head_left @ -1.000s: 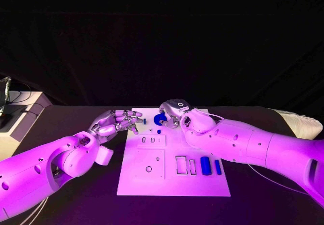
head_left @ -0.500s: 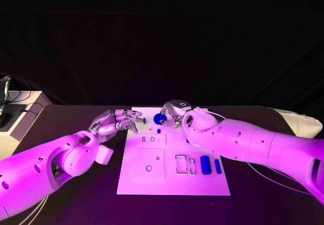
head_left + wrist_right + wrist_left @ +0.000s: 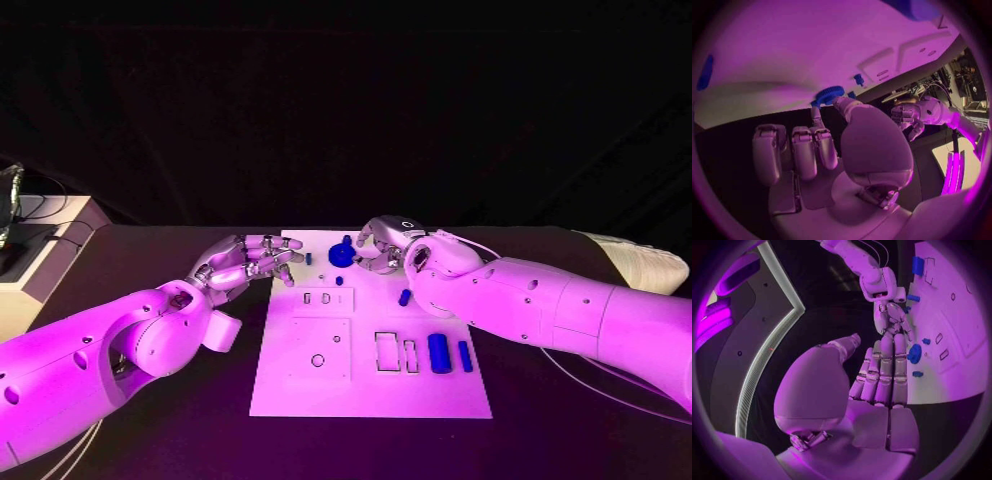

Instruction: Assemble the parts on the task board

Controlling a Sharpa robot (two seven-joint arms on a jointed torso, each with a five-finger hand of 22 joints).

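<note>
On the black table [image 3: 173,420] the task board [image 3: 368,385] was barely started: right hand [image 3: 384,246] at the blue knob [image 3: 342,254], loose parts [image 3: 449,354] lay behind it, left hand [image 3: 248,260] empty, fingers loosely curled.

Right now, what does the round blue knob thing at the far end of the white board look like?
The round blue ridged part looks like plastic, shaped like a little gear with a stub on top. It stands at the far end of the white task board, right beside the right hand, whose fingertips reach its ridged rim. Whether they actually grip it, I cannot tell.
</note>
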